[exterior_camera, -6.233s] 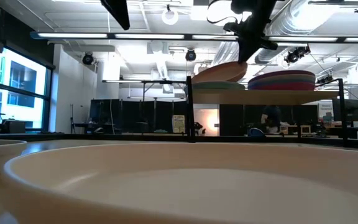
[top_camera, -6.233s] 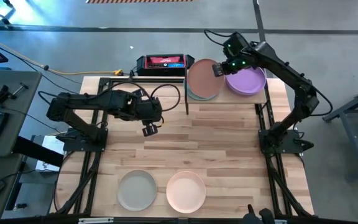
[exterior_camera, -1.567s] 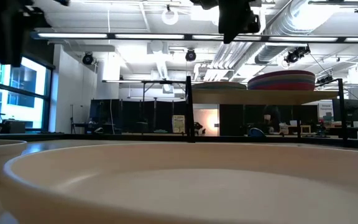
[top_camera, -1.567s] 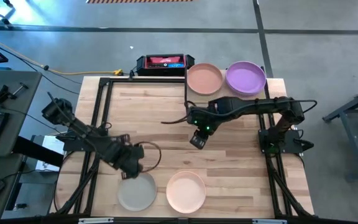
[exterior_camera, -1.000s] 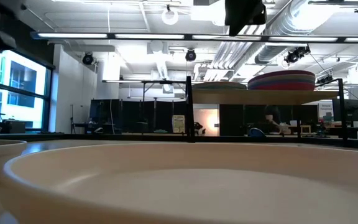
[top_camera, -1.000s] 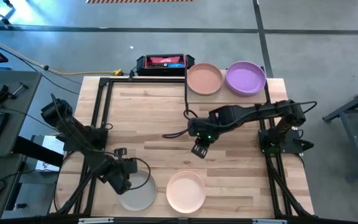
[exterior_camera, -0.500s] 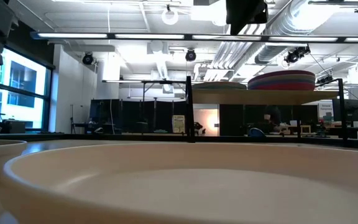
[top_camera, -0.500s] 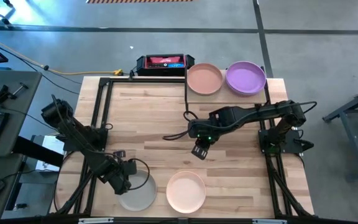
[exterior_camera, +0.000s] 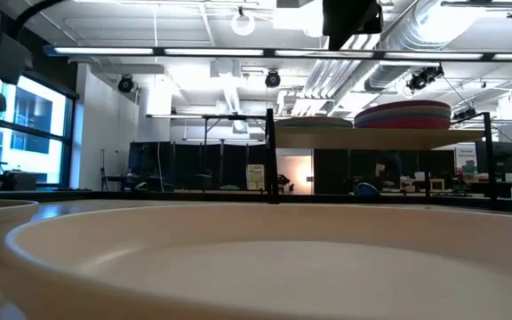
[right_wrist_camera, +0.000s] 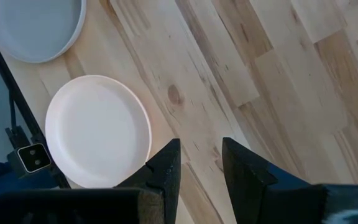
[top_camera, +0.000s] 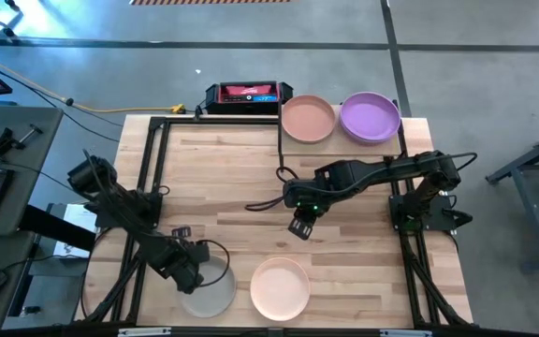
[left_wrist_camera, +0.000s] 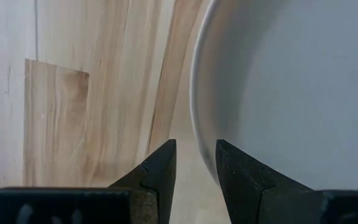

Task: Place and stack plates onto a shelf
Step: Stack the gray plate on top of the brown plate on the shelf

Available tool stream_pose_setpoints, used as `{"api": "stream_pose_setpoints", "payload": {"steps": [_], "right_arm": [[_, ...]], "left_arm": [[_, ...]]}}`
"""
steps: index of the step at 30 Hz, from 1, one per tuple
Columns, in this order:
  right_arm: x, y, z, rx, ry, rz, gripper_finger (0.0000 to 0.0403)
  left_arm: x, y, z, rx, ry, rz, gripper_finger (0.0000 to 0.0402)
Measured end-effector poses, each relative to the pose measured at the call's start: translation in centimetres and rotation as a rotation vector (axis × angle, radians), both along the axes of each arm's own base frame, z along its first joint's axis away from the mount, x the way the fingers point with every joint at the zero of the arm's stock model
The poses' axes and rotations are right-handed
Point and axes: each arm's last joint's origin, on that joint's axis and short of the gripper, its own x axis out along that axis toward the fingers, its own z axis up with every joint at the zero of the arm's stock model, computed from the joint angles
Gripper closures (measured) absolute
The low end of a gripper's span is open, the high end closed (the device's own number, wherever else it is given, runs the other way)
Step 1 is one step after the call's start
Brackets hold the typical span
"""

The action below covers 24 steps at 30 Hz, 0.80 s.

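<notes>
At lower left, the left claw [top_camera: 189,272], fingers slightly parted, is straddling the grey-beige plate [top_camera: 208,288]'s rim to lift it off the tabletop [top_camera: 241,178], while mid-frame the right claw [top_camera: 300,227] is hovering empty, slightly parted, above bare tabletop just beyond the cream plate [top_camera: 280,287], back from the shelf [exterior_camera: 380,137] at upper right.

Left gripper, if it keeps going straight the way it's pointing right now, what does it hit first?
Most likely the rim of the grey-beige plate. The left gripper is open, its fingers straddling that rim near the table's front edge, with the wooden tabletop just below. Depth is hard to judge.
</notes>
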Motion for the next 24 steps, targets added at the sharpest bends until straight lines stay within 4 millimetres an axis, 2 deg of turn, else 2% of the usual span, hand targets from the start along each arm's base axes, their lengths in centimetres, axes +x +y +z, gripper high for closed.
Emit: {"api": "stream_pose_setpoints", "payload": {"steps": [12, 19, 24], "right_arm": [[-0.1, 0.7, 0.0, -0.001, 0.0, 0.021, 0.0306], [-0.3, 1.5, 0.0, -0.001, 0.0, 0.044, 0.0306], [-0.3, 1.8, 0.0, -0.016, -0.003, 0.039, 0.0306]], "left_arm": [[1.0, -0.2, -1.6, -0.022, 0.038, 0.016, 0.03], [1.3, -0.1, -1.8, -0.031, 0.048, 0.015, 0.03], [1.5, 0.1, -1.8, -0.045, 0.054, 0.027, 0.0323]]}}
